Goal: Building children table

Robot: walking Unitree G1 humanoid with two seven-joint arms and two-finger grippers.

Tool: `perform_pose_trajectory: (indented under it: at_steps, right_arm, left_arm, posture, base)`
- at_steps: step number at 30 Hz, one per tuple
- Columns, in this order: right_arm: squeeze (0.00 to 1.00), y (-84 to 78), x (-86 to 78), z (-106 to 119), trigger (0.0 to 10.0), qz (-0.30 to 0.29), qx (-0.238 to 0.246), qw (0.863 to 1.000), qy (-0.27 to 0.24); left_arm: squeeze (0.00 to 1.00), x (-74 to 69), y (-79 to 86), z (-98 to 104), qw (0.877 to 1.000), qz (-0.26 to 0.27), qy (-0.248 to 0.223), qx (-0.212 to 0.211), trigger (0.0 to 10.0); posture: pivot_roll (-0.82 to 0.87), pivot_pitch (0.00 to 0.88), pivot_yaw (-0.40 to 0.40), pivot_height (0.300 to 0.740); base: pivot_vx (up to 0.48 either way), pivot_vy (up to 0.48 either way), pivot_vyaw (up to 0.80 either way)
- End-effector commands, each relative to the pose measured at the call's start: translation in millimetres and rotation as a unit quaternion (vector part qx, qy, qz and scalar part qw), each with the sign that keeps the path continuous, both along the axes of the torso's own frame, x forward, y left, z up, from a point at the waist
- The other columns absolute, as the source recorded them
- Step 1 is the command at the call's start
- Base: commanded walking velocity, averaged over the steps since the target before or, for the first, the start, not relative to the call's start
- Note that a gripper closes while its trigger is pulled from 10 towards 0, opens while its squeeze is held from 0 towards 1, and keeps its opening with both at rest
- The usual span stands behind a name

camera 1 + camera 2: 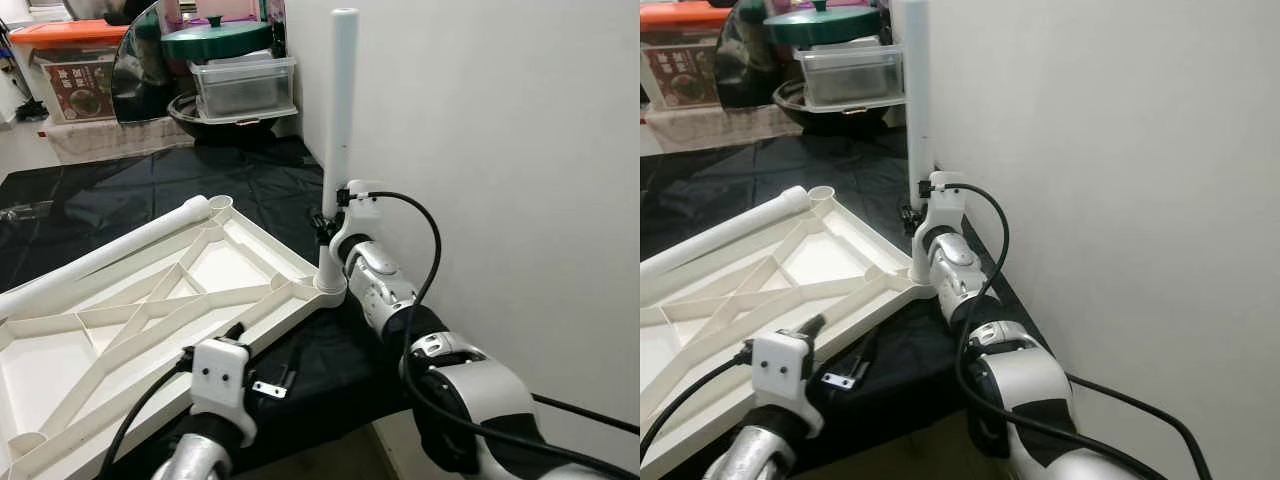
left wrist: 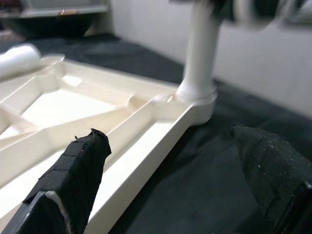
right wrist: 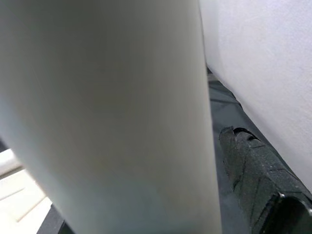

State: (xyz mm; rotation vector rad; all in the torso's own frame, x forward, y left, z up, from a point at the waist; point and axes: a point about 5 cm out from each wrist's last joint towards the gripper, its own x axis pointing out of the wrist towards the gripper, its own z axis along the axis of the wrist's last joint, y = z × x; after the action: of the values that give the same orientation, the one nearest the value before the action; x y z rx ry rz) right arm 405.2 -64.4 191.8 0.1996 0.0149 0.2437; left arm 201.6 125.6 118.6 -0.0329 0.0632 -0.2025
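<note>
right gripper (image 1: pixel 328 222) open around upright white table leg (image 1: pixel 340 100), seated in tabletop underside (image 1: pixel 150 300) corner socket. left gripper (image 2: pixel 180 185) fingers apart, nearer than socket, over tabletop edge.

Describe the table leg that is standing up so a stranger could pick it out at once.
Find the cream tabletop lying underside-up on the black cloth. At its corner nearest the white wall a white tube, the standing leg, rises upright from a round socket, with the right gripper at its lower part. The other leg lies flat along the tabletop's far edge.
</note>
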Motion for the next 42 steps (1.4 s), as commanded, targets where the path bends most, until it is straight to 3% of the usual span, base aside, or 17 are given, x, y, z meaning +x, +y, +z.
perform_pose_trajectory:
  at_steps: [1,3,9,13,16,20,25,30,31,32,36,37,42]
  right_arm:
    - [0.0,-2.9,2.3,7,10.0,-0.006,0.01,1.0,-0.012]
    - [0.0,-3.5,3.2,10,10.0,-0.002,0.014,1.0,-0.016]
    - [0.0,-1.1,3.2,13,10.0,0.005,0.017,1.0,-0.023]
    - [0.0,2.2,1.9,11,10.0,0.011,0.015,1.0,-0.024]
    - [0.0,2.5,1.7,10,10.0,0.011,0.014,1.0,-0.023]
    - [0.0,1.5,2.4,12,10.0,0.011,0.017,1.0,-0.022]
    - [0.0,5.6,1.7,14,10.0,0.043,0.029,0.998,-0.027]
    - [0.0,8.2,0.2,13,10.0,0.066,0.033,0.997,-0.029]
    - [0.0,8.7,-0.5,9,4.2,0.073,0.023,0.997,-0.023]
    - [0.0,9.0,-1.0,7,0.0,0.078,0.016,0.997,-0.019]
    - [0.0,6.9,-1.4,4,0.3,0.069,0.019,0.997,-0.019]
    - [0.0,7.9,-2.0,3,10.0,0.072,0.014,0.997,-0.018]
    - [0.0,13.0,-4.5,-3,10.0,0.082,0.01,0.997,-0.01]
  left_arm:
    - [0.0,-0.2,4.4,-11,0.999,0.002,0.038,0.003,10.0]
    - [0.0,-2.4,7.1,-21,0.997,-0.002,0.082,-0.006,10.0]
    - [0.0,-10.1,5.9,-35,0.99,-0.023,0.13,-0.04,10.0]
    - [0.0,-14.2,1.5,-35,0.986,-0.051,0.142,-0.076,10.0]
    - [0.0,-14.1,3.3,-35,0.986,-0.049,0.145,-0.071,10.0]
    - [0.0,-15.8,31.9,-52,0.979,0.031,0.196,-0.048,10.0]
    - [0.0,-16.4,55.3,-56,0.978,0.06,0.198,-0.039,10.0]
    - [0.0,-15.2,61.4,-55,0.978,0.065,0.197,-0.034,10.0]
    - [0.0,-14.2,65.1,-54,0.978,0.068,0.196,-0.026,10.0]
    - [0.0,-13.4,67.7,-53,0.978,0.071,0.195,-0.02,10.0]
    - [0.0,-12.3,68.4,-53,0.978,0.069,0.197,-0.02,10.0]
    - [0.0,-12.1,68.4,-53,0.978,0.068,0.197,-0.019,10.0]
    - [0.0,-12.1,68.2,-53,0.978,0.068,0.196,-0.012,10.0]
  posture:
    - [0.01,0.0,-0.009,0.74]
    - [0.01,0.0,-0.007,0.74]
    - [0.01,0.0,-0.005,0.74]
    - [0.01,0.0,-0.005,0.74]
    - [0.0,0.0,-0.003,0.74]
    - [-0.01,0.0,-0.014,0.74]
    - [-0.02,0.0,-0.002,0.74]
    - [-0.02,0.0,0.001,0.74]
    - [-0.01,0.0,0.003,0.74]
    - [-0.01,0.0,0.003,0.74]
    - [0.0,0.0,0.011,0.74]
    - [0.0,0.0,0.011,0.74]
    - [0.01,0.0,0.001,0.74]
  base:
    - [0.0,0.0,0.0]
    - [0.0,0.0,0.0]
    - [0.0,0.0,0.0]
    - [0.0,0.0,0.0]
    - [0.0,0.0,0.0]
    - [0.0,0.0,0.0]
    - [0.0,0.0,0.0]
    - [0.0,0.0,0.0]
    - [0.0,0.0,0.0]
    - [0.0,0.0,0.0]
    - [0.0,0.0,0.0]
    - [0.0,0.0,0.0]
    - [0.0,0.0,0.0]
